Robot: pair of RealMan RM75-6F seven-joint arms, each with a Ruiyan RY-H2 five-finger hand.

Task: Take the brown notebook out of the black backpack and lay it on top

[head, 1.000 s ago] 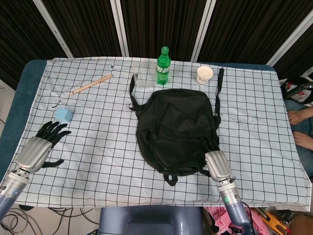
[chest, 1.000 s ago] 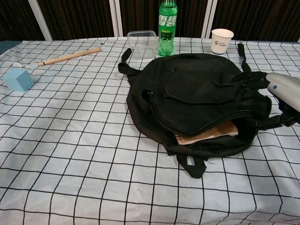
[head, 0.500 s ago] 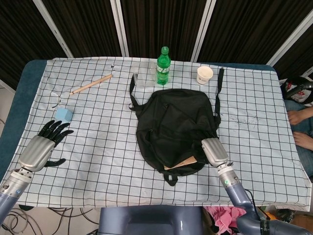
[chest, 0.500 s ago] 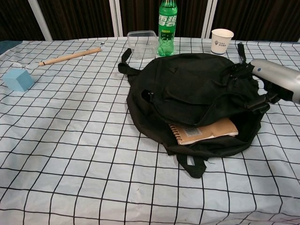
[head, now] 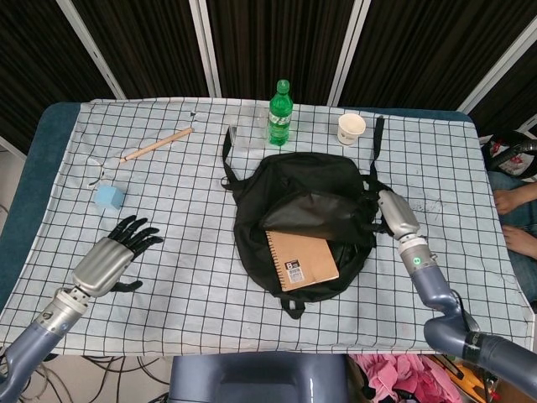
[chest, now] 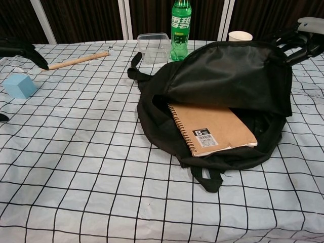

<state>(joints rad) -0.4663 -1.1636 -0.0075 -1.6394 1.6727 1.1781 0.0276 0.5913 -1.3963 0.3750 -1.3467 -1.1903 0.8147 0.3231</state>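
Head view: brown notebook [head: 301,259] lying exposed inside black backpack [head: 295,186], flap lifted and gripped by right hand [head: 394,214], just right of notebook. Left hand [head: 113,260] well apart, hovering above checked tablecloth [head: 185,252], fingers spread, holding nothing.

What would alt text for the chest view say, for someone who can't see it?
A black backpack lies on a checked tablecloth, its flap lifted by the robot's right hand so a brown spiral notebook shows inside. Behind it stand a green bottle, a clear container and a paper cup; a blue cube sits far left.
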